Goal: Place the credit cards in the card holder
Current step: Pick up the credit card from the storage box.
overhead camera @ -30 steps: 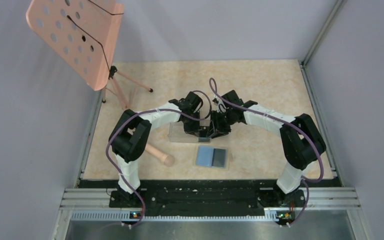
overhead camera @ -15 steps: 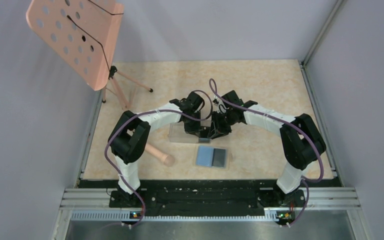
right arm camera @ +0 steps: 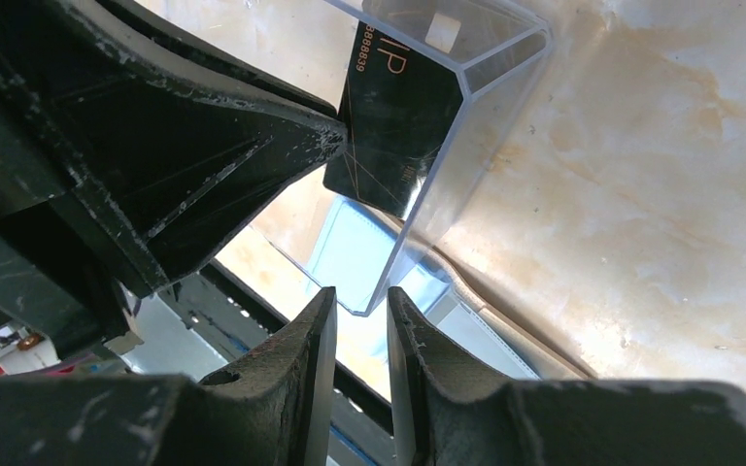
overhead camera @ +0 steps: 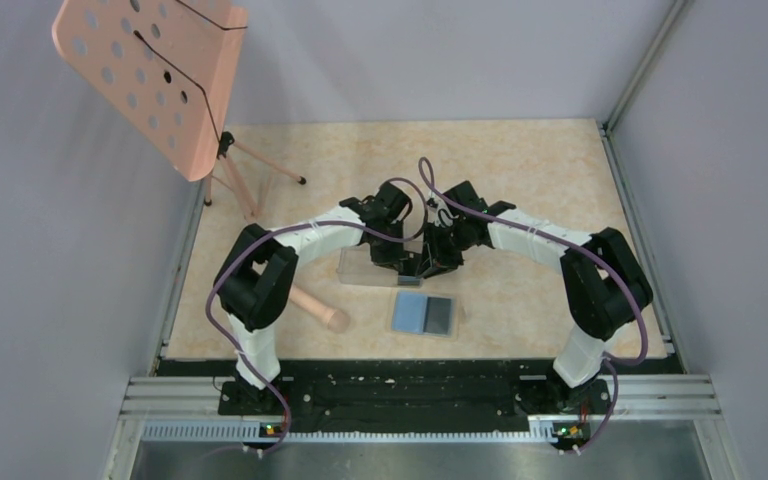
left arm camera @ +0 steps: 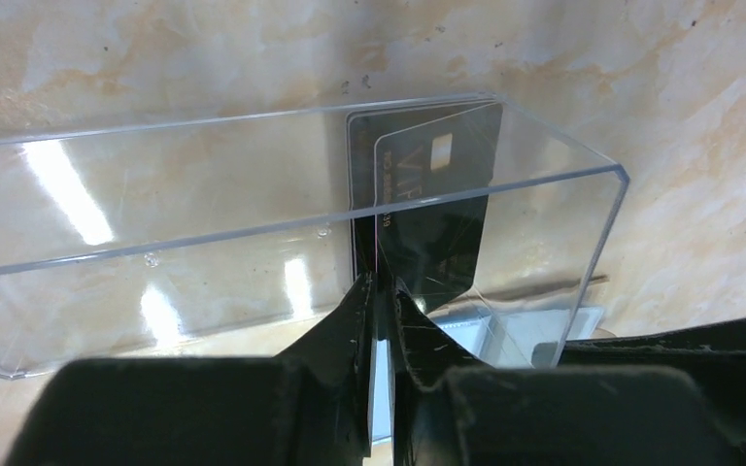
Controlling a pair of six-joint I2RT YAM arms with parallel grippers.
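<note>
The clear box (overhead camera: 360, 268) lies mid-table, and both grippers meet at its right end. In the left wrist view a black credit card (left arm camera: 437, 204) with a chip stands on edge inside the box (left arm camera: 204, 194), a second dark card (left arm camera: 359, 131) close behind it. My left gripper (left arm camera: 381, 286) is at the front card's near edge, its jaws almost together. The right gripper (right arm camera: 361, 296) is narrowed around the corner of the box wall (right arm camera: 457, 175), and the card (right arm camera: 389, 126) shows just beyond. The card holder (overhead camera: 415, 313) lies open in front of the box with a dark card (overhead camera: 441, 316) on its right half.
A beige wooden cylinder (overhead camera: 315, 308) lies on the table near the left arm's elbow. A pink perforated stand (overhead camera: 150, 70) on thin legs occupies the far left corner. Grey walls close in the table on three sides, and a black rail (overhead camera: 410, 390) runs along the near edge.
The right gripper's jaws have narrowed around the box corner. The left arm's elbow has shifted slightly while its gripper stays at the card. The card holder has not moved.
</note>
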